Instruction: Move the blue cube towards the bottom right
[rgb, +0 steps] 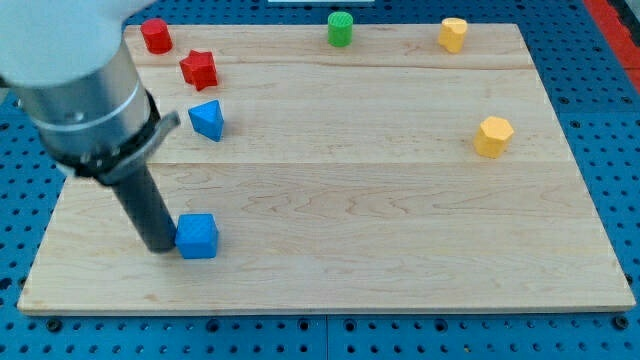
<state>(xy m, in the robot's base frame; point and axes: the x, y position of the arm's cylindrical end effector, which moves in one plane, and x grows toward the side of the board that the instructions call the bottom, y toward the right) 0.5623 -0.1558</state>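
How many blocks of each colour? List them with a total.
Red: 2, a cylinder and a star
Blue: 2, a triangle and a cube
Green: 1, a cylinder
Yellow: 2, one and another
Total: 7

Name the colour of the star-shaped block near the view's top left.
Red: the star-shaped block shows clearly in the camera view, the only view.
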